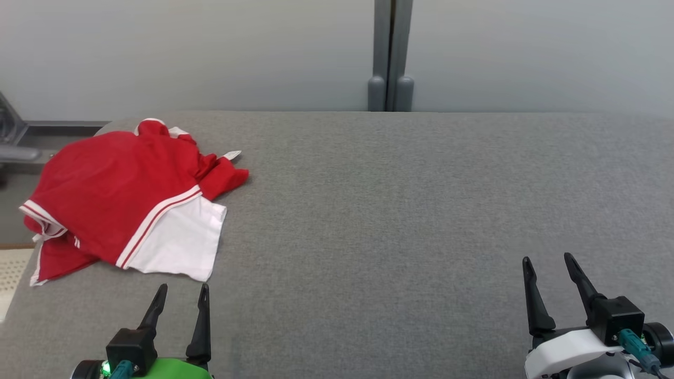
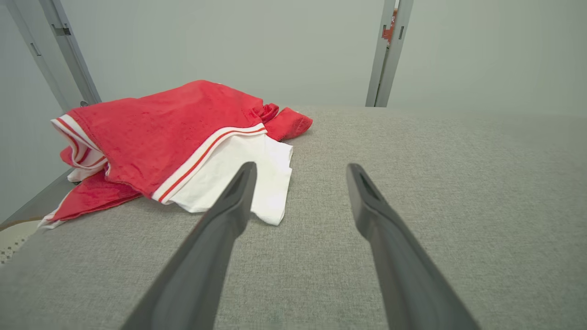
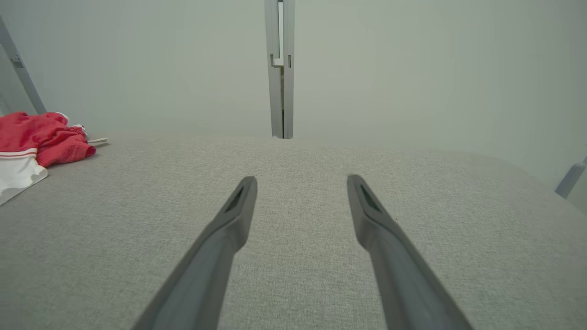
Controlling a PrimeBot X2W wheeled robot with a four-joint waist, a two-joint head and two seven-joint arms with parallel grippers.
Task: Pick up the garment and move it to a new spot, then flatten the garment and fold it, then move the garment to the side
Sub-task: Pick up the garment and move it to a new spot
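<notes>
The garment [image 1: 113,200] is a crumpled red shirt with white stripes and a white panel, lying at the left end of the grey table [image 1: 395,210]. In the left wrist view the garment [image 2: 169,137] lies just ahead and to the left. My left gripper [image 1: 183,288] stands open a little in front of the white panel, not touching it, with nothing between its fingers [image 2: 234,201]. My right gripper [image 1: 547,259] is open over bare cloth at the near right, far from the garment [image 3: 36,137].
A pale wall with a grey vertical post [image 1: 390,58] stands behind the table. The table's left edge drops to the floor [image 1: 13,268] just beside the garment. A grey frame [image 1: 16,142] sits at the far left.
</notes>
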